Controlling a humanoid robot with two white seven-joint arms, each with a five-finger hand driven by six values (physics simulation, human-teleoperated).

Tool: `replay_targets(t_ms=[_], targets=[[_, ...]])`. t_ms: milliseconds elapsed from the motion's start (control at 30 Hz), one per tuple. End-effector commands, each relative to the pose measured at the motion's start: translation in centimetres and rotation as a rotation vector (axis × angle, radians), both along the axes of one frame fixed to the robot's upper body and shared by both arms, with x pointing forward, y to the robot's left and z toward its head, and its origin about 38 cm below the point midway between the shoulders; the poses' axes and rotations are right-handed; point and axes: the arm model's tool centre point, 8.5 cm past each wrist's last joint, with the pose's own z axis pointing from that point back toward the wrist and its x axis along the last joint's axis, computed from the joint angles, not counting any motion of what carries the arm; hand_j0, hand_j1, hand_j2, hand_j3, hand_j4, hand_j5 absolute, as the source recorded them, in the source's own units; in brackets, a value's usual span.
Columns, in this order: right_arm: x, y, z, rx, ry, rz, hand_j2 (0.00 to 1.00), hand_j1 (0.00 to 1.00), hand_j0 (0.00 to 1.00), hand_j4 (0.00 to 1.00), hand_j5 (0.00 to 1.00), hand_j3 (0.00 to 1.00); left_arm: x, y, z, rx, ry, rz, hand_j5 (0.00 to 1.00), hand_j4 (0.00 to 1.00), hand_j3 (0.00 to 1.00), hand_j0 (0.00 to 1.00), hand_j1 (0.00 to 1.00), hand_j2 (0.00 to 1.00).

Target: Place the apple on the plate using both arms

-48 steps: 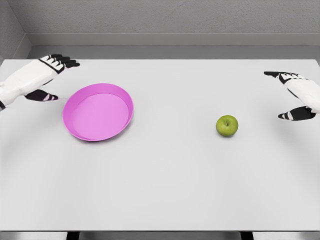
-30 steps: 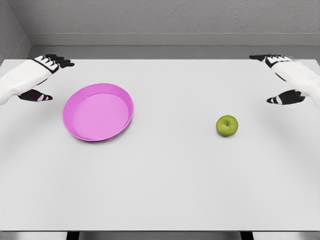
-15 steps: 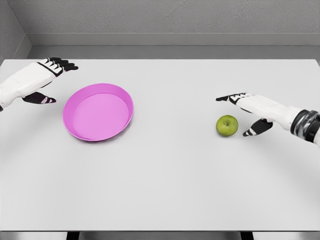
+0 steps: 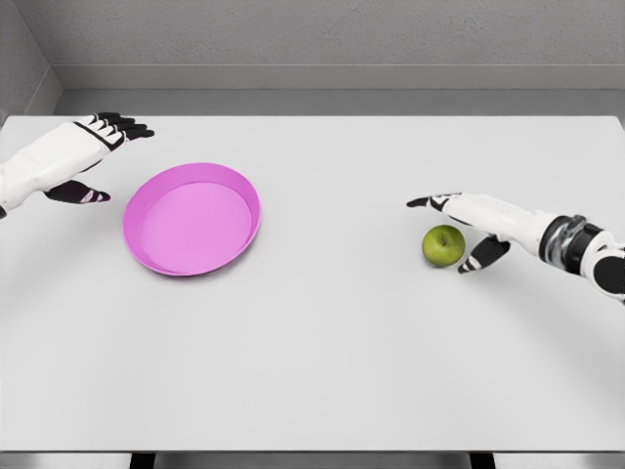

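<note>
A green apple (image 4: 443, 245) rests on the white table (image 4: 322, 342), right of centre. My right hand (image 4: 451, 231) reaches in from the right edge and brackets the apple, open: its fingers stretch just behind the fruit and its thumb sits at the apple's right front. Whether it touches the apple I cannot tell. A pink plate (image 4: 239, 191) lies on the left half of the table with nothing in it. My left hand (image 4: 93, 156) hovers open just left of the plate, fingers pointing right.
The table's far edge meets a grey wall along the top. A wide stretch of white tabletop separates the plate from the apple.
My right hand swung down from the far right and has closed in around the apple. The left hand drifted slightly near the plate. Apple and plate have not moved.
</note>
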Motion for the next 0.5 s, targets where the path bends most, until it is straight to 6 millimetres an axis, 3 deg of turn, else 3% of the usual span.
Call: replay_targets(t_ms=[0,267,300,433,467], targets=[[-0.1,0.3,-1.3,-0.008,0.04,-0.022,1.0,1.0,1.0,1.0,1.0,1.0,0.0,0.0,0.1,-0.006,-0.001,0.001,1.0,1.0,1.0,1.0,1.0,1.0],[0.2,0.2,-2.2,-0.024,0.066,-0.036,1.0,1.0,1.0,1.0,1.0,1.0,0.0,0.0,0.1,-0.003,-0.001,0.0,1.0,1.0,1.0,1.0,1.0,1.0],[0.2,0.3,-2.3,-0.027,0.07,-0.041,0.97,0.97,0.97,0.97,0.97,0.97,0.0,0.0,0.1,-0.003,-0.001,0.0,1.0,1.0,1.0,1.0,1.0,1.0],[0.1,0.3,-2.6,-0.031,0.077,-0.041,0.64,0.64,0.64,0.64,0.64,0.64,0.0,0.2,0.2,0.0,-0.003,0.002,1.0,1.0,1.0,1.0,1.0,1.0],[0.1,0.3,-2.7,-0.033,0.079,-0.04,0.63,0.63,0.63,0.63,0.63,0.63,0.0,0.2,0.2,0.0,-0.003,0.002,1.0,1.0,1.0,1.0,1.0,1.0]])
